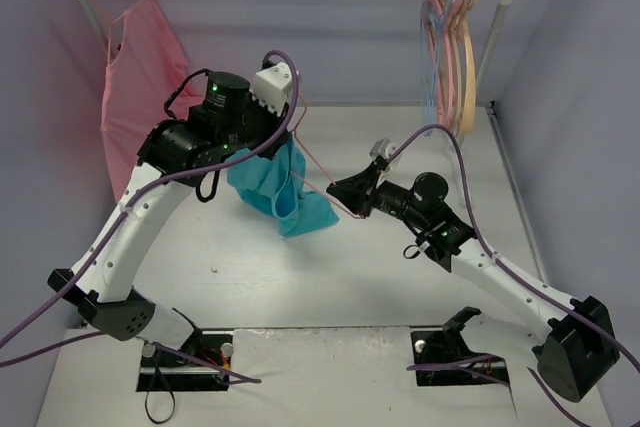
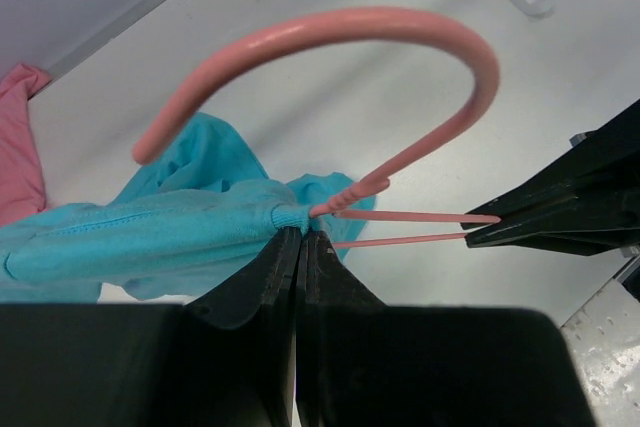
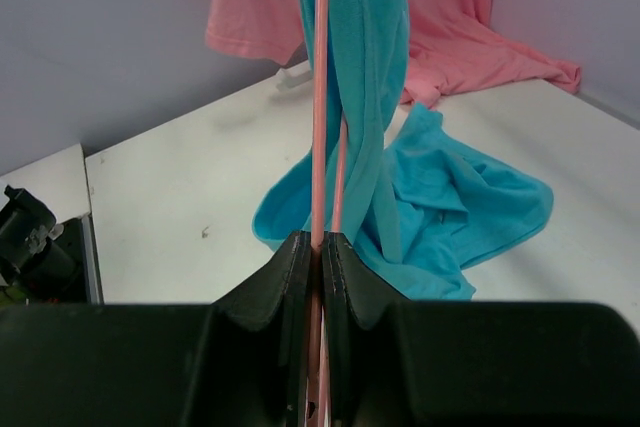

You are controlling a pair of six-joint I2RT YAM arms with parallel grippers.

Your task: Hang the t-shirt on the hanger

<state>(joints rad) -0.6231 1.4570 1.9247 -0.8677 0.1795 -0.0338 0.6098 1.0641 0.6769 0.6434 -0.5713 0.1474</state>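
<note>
Left gripper [image 2: 298,237] pinched tight on t-shirt [image 1: 275,187] collar, right beside hanger [image 2: 400,25] neck. Right gripper [image 3: 320,242] clamped narrow on hanger wires. T-shirt drapes mid-frame in top view, lower end pooled on table [image 1: 400,277].

The left arm [image 1: 130,222] and right arm [image 1: 510,282] have white shells and black joint housings, with a green light [image 1: 212,87] behind each claw. A purple cable [image 1: 440,132] runs along each arm. The left claw [image 2: 297,247] and right claw [image 3: 320,247] have matte black wedge fingers. A white camera block [image 1: 273,82] sits just behind the left claw.
</note>
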